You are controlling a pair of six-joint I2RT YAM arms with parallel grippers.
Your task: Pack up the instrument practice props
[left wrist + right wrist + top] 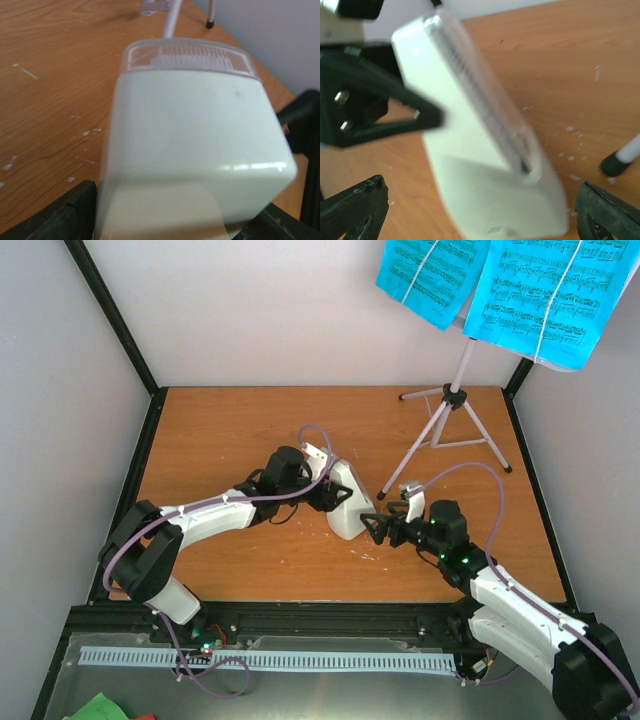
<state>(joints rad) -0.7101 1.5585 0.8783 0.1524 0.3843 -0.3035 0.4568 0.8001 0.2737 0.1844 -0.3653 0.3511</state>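
Observation:
The white metronome (345, 502) with its clear cover is held tilted above the middle of the wooden table. My left gripper (327, 490) is shut on it from the left; the metronome fills the left wrist view (190, 140), between the fingers (65, 215). My right gripper (376, 528) is open just right of the metronome's base. In the right wrist view its fingertips (355, 207) straddle the metronome (485, 165) without touching it. The lilac tripod music stand (450, 420) stands at the back right, with cyan sheet-music pages (545, 295) on top. The stand's tray is hidden behind the pages.
One stand leg's black foot (615, 162) rests on the table close to my right gripper. Stand legs (172, 17) also show behind the metronome. A black frame (130, 340) and white walls enclose the table (230, 430). A white cable duct (260, 660) runs along the front.

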